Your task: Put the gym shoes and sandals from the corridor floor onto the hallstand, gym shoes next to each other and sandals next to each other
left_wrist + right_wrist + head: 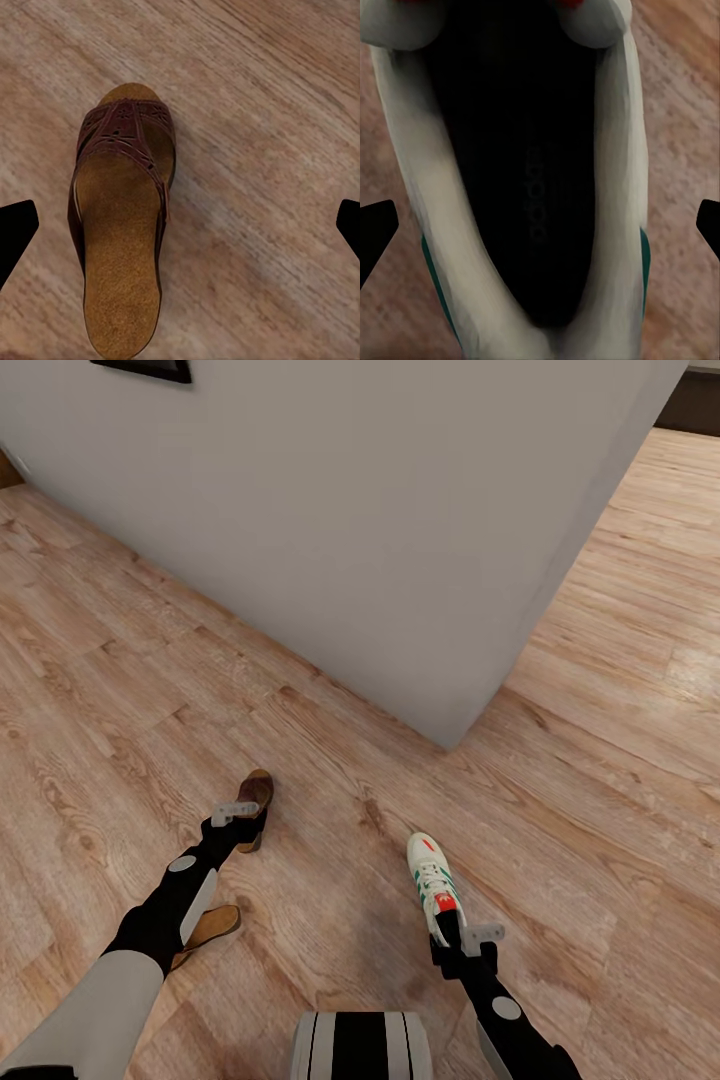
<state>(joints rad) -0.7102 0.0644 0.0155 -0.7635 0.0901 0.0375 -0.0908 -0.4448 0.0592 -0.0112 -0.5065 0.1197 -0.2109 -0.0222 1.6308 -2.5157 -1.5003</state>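
One brown sandal lies on the corridor floor, toe pointing away from me. My left gripper hangs open right above it. In the left wrist view the sandal lies flat between the spread fingertips, nearer to one of them. The second sandal lies closer to me, half hidden under my left forearm. A white gym shoe with green stripes and a red tongue mark lies at the right. My right gripper is open over its heel, and the shoe's dark inside sits between the fingers. The other gym shoe and the hallstand are out of view.
A large grey wall block stands ahead, its corner reaching the floor just beyond both shoes. Wood-plank floor runs past it on the right and on the left. My base shows at the bottom edge.
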